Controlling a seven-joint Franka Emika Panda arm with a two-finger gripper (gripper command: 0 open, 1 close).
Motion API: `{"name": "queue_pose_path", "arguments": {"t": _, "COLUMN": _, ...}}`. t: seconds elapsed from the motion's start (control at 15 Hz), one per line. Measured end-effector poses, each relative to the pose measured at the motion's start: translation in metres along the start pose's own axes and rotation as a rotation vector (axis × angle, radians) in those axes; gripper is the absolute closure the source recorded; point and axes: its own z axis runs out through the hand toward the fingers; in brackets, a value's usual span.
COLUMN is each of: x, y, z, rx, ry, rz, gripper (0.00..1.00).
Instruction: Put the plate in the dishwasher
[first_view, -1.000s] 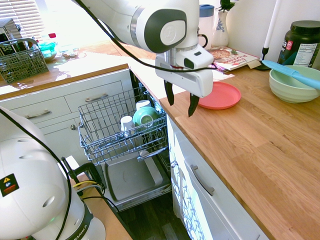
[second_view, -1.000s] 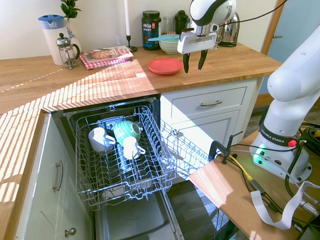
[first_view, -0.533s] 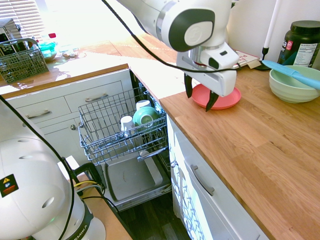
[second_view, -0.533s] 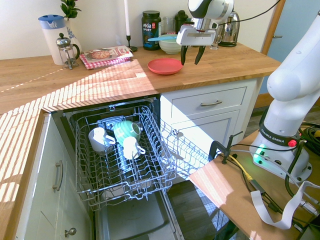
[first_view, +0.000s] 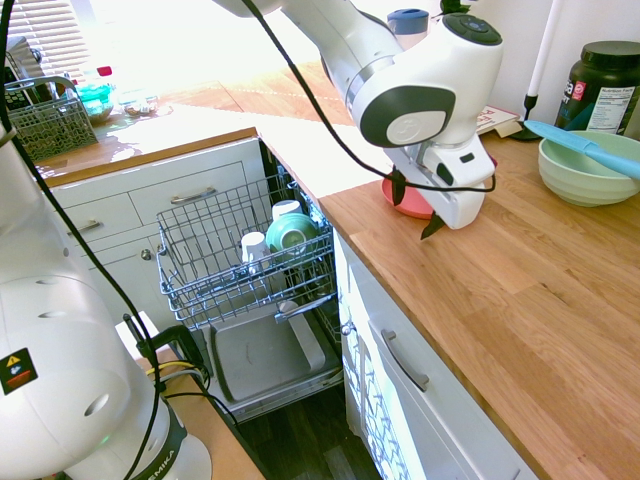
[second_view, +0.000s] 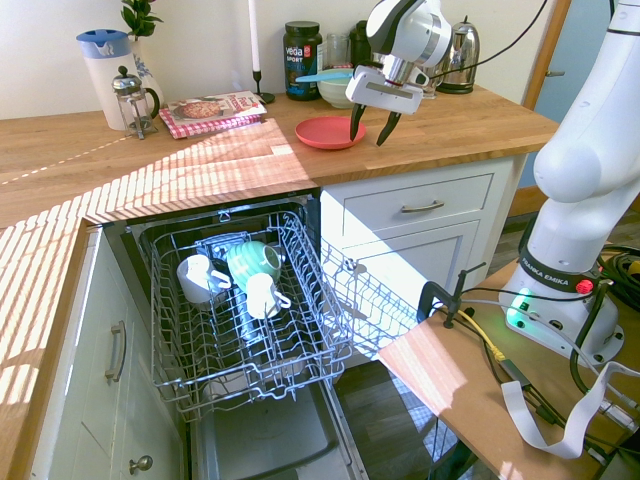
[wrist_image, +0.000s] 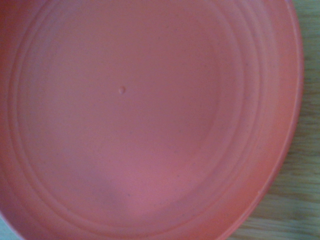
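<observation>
While one plate (second_view: 329, 132) lies flat on the wooden counter (second_view: 150, 165), the single gripper (second_view: 368, 125) hangs tilted over its near edge with its two dark fingers (first_view: 433, 226) spread wide, gripping nothing. In the first exterior view one fingertip is at the plate's (first_view: 410, 203) rim and the other over bare wood beside it; whether either touches cannot be told. The wrist view is filled almost wholly by the plate (wrist_image: 145, 115): coral-red, round, matte, with faint concentric rings, a tiny central bump and a low rim, wood grain showing past its edge.

The dishwasher (second_view: 240, 300) stands open below the counter, its one grey wire rack (first_view: 215, 262) pulled out over the lowered grey door (first_view: 262, 352). In the rack sit one green cup (second_view: 253, 262) and two white mugs (second_view: 200, 279), all on their sides or tipped. White cabinet fronts (second_view: 420, 215) with metal handles flank it.

On the counter beyond the plate stands one pale green bowl (first_view: 585, 168), smooth and round, with a light blue utensil (first_view: 585, 145) laid across it, and one dark tub (first_view: 603, 85) with a label behind it. Farther along are one glass coffee press (second_view: 131, 100), one white jug (second_view: 106, 62) with a blue lid, one magazine (second_view: 212, 108) on a red checked cloth, one white candle (second_view: 254, 40) and one steel kettle (second_view: 463, 55). A grey cutlery basket (first_view: 42, 120) sits on the far sunlit counter.
</observation>
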Motion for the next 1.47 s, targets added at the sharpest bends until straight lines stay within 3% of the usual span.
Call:
{"name": "queue_pose_path", "arguments": {"t": 0.67, "x": 0.027, "y": -0.025, "z": 0.006, "rx": 0.02, "ry": -0.017, "rz": 0.046, "gripper": 0.0}}
{"name": "queue_pose_path", "arguments": {"t": 0.73, "x": 0.027, "y": -0.03, "z": 0.008, "rx": 0.005, "ry": -0.024, "rz": 0.055, "gripper": 1.0}}
{"name": "queue_pose_path", "arguments": {"t": 1.47, "x": 0.02, "y": -0.052, "z": 0.018, "rx": -0.085, "ry": -0.025, "rz": 0.053, "gripper": 1.0}}
